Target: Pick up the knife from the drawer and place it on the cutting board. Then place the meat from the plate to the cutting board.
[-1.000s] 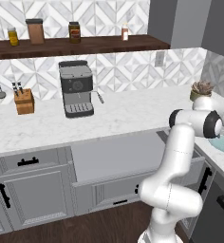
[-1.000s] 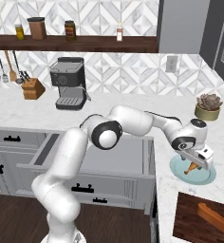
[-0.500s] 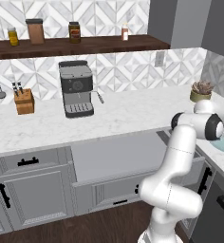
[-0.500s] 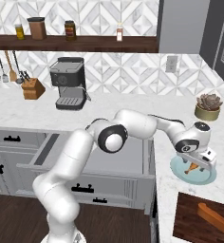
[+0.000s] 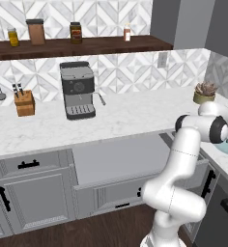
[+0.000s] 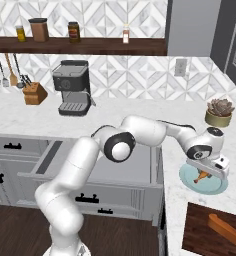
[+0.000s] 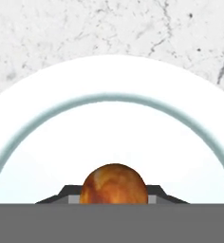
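Over plate point(image 6: 217, 186) at counter's right end: gripper point(image 6: 204, 175) down low, jaws drawn in against meat point(image 7: 113, 184), fingers point(image 7: 61, 195) flanking it. Meat not lifted, on plate. Knife point(image 6: 225, 229) lies on cutting board point(image 6: 197, 235). Drawer point(image 6: 65, 162) stands open.

The tool point(image 6: 206, 173) hides much of the meat point(image 6: 203, 176); knife point(image 6: 225, 230) blade cut off.

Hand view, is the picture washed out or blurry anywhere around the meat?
Hand view: the plate glares almost pure white, its ring soft-edged; the meat looks slightly blurred. Right base view: evenly lit, the plate reads pale blue-green, no glare.
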